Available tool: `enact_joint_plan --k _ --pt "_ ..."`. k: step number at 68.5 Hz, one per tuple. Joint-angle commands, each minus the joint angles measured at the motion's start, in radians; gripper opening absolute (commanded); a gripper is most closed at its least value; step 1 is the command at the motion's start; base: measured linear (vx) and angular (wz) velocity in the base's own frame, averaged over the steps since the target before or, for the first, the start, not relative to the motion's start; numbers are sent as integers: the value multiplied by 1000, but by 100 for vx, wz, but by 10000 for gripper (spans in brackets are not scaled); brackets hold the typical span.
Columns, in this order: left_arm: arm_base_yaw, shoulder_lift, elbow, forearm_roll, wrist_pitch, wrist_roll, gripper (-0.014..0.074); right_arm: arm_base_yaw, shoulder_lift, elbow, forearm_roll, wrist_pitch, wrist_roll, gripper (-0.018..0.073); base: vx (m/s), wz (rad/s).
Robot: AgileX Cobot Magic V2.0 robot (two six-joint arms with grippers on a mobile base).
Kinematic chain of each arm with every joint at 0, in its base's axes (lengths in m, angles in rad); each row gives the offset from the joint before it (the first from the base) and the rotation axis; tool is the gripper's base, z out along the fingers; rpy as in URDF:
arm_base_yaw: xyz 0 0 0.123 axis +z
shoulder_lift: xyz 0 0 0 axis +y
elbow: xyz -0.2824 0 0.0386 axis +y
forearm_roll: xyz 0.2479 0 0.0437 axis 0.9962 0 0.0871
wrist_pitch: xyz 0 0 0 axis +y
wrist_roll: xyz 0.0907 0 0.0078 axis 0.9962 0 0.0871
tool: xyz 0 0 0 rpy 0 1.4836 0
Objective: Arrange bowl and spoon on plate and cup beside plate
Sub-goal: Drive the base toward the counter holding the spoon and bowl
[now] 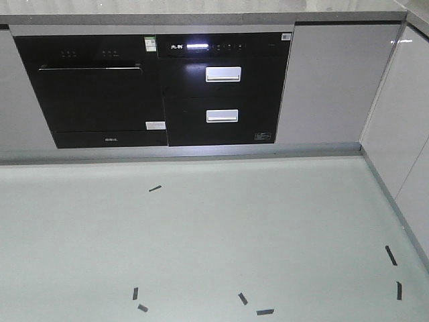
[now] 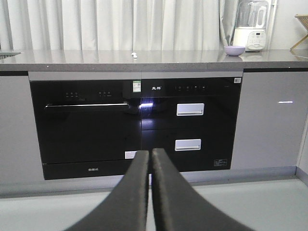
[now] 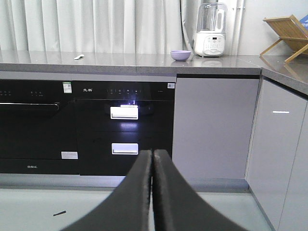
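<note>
A lavender bowl (image 2: 234, 50) sits far off on the grey countertop, beside a white blender; the right wrist view also catches this bowl (image 3: 180, 55). A small pale spoon (image 2: 134, 55) lies on the counter further left, and the spoon (image 3: 79, 57) shows as a tiny pale shape in the right wrist view. Plate and cup are out of view. My left gripper (image 2: 150, 154) is shut with nothing between its fingers, low and well short of the cabinets. My right gripper (image 3: 152, 153) is likewise shut and empty. Neither gripper appears in the front view.
Black built-in appliances (image 1: 161, 87) with white drawer handles fill the cabinet front below the counter (image 2: 144, 60). A white blender (image 3: 211, 31) and a wooden rack (image 3: 286, 33) stand on the counter. Pale floor (image 1: 201, 235) carries several black tape marks. White cabinets (image 1: 409, 121) run along the right.
</note>
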Motion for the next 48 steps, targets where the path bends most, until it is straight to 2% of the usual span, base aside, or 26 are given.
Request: enact_joint_plan --k 1,48 --pt "1 -7 -26 -9 -73 -8 -6 -5 -13 2 -4 -75 0 -3 23 -1" --pt "1 -7 -26 -9 -73 -8 -6 -5 -13 2 -4 -75 0 -3 29 1"
